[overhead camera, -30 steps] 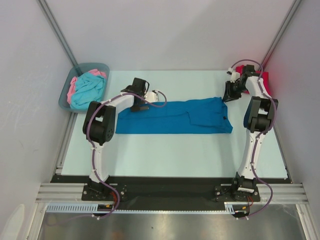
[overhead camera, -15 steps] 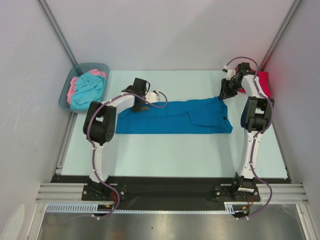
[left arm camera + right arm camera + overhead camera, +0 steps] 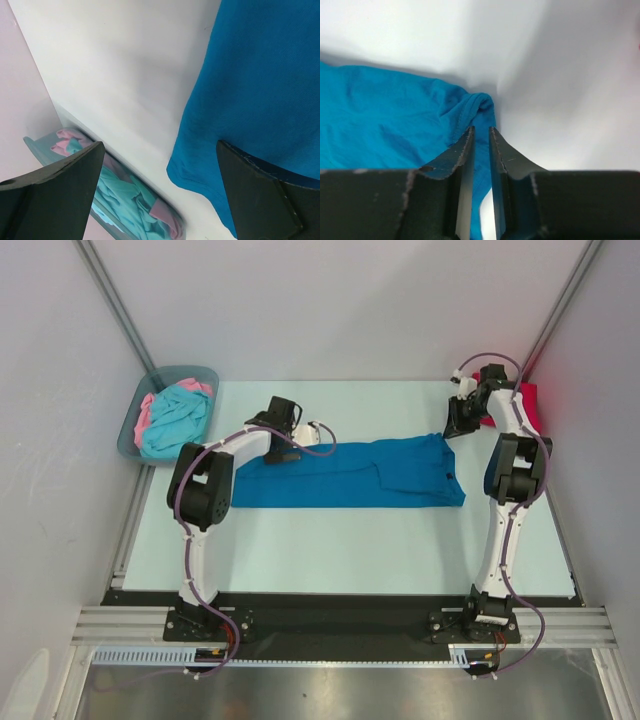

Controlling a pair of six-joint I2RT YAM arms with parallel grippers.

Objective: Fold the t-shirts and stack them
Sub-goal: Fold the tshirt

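Observation:
A deep blue t-shirt (image 3: 350, 472) lies folded into a long strip across the middle of the table. My left gripper (image 3: 283, 450) hangs open over its far left corner; in the left wrist view the blue t-shirt (image 3: 260, 75) shows between the wide-spread fingers of that gripper (image 3: 160, 150). My right gripper (image 3: 456, 428) hovers at the far right corner. Its jaws (image 3: 481, 131) stand a narrow slit apart, with the blue t-shirt (image 3: 395, 120) and bare table visible through the slit. A red t-shirt (image 3: 528, 405) lies behind the right arm.
A grey-blue bin (image 3: 185, 370) stands at the far left corner, holding a turquoise t-shirt (image 3: 175, 420) and a pink one (image 3: 147, 410). The left wrist view shows the bin (image 3: 35, 145) too. Walls close in on both sides.
The right gripper dipped toward the shirt's far right corner, then drew back slightly. Its jaws narrowed a little. The left arm and the shirt have not moved.

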